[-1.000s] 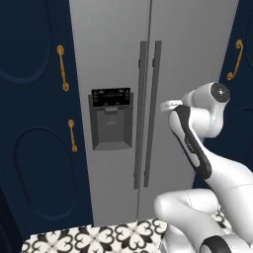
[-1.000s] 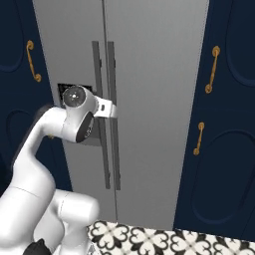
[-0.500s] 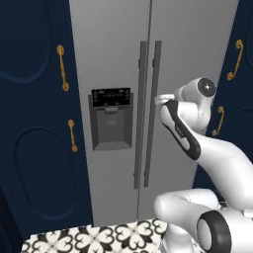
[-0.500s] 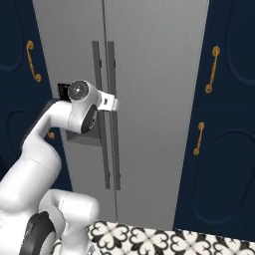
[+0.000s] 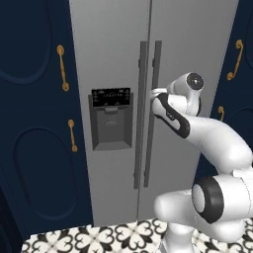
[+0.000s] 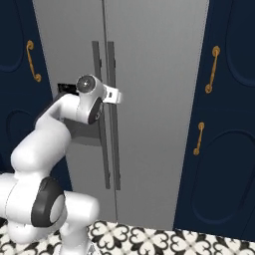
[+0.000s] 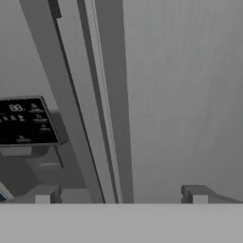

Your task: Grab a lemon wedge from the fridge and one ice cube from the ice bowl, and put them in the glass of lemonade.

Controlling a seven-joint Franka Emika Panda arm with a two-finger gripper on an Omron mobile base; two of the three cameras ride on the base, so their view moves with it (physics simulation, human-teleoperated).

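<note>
The tall grey fridge (image 5: 113,49) (image 6: 159,74) (image 7: 180,95) stands straight ahead with both doors shut. Its two long dark handles run side by side down the middle, the left one (image 5: 139,123) and the right one (image 5: 150,148) (image 6: 113,149). My gripper (image 5: 155,94) (image 6: 117,94) (image 7: 121,197) is open and held just in front of the right handle, about level with the black control panel (image 5: 111,98) (image 7: 23,121). In the hand view both handles run up between my spread fingertips (image 7: 197,194). The lemon wedge, ice bowl and glass of lemonade are out of view.
Navy cabinet doors with brass handles flank the fridge, on the left (image 5: 62,66) and on the right (image 6: 214,69). The dispenser recess (image 5: 111,128) sits under the control panel. Patterned black-and-white floor tiles (image 5: 99,237) (image 6: 149,239) lie at the fridge's foot.
The arm has reached forward, carrying the open gripper closer to the fridge's right handle. The fridge doors have stayed shut.
</note>
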